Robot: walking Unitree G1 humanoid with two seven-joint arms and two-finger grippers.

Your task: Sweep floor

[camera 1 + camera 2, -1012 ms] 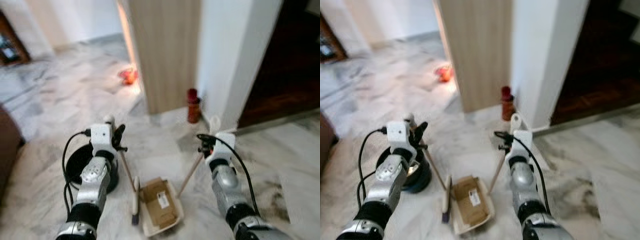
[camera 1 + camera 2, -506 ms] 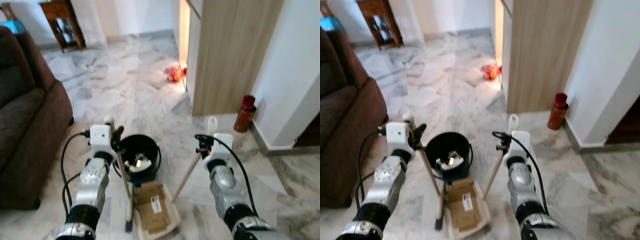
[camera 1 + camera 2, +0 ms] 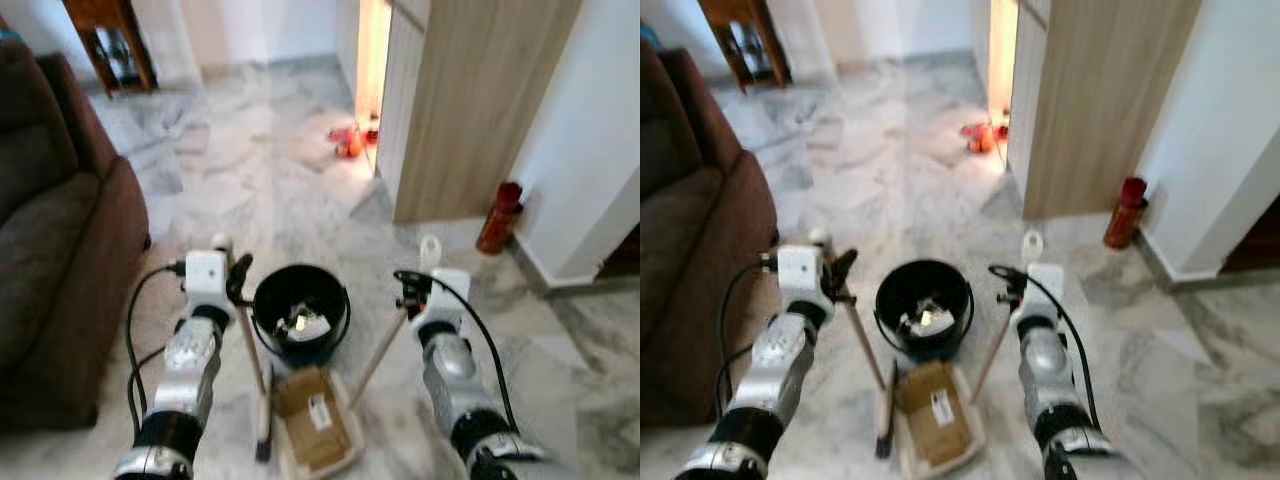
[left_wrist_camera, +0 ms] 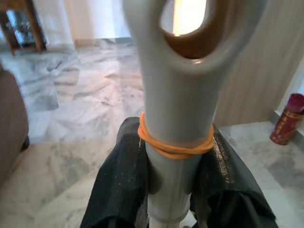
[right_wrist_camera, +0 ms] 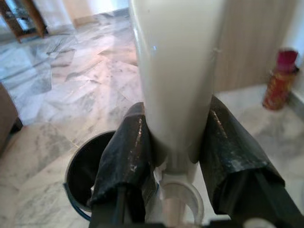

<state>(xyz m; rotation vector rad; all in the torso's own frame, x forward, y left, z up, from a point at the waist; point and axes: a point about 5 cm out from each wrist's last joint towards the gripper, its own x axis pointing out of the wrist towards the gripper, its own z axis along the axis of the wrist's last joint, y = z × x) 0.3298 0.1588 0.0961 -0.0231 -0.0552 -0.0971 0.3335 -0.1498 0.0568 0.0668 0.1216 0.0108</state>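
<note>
Firmly, the left claw [image 4: 173, 180] clamps the broom handle [image 3: 248, 345], and the right claw [image 5: 178, 156] clamps the dustpan handle [image 3: 378, 357]. Between them on the marble floor [image 3: 250, 190] sits a black bucket [image 3: 300, 315]. The dustpan [image 3: 318, 432] holds cardboard [image 3: 310, 425] bearing a white label, its writing unreadable.

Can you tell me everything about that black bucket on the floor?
The round black plastic bucket stands upright on the grey-white marble floor, in front of the robot and between its two arms. It looks glossy, and a thin handle hangs down along its outer wall. Inside lie some pale scraps of rubbish that are too small to name. The cream dustpan holding flat brown cardboard lies just on the robot's side of it; whether they touch cannot be told.
</note>
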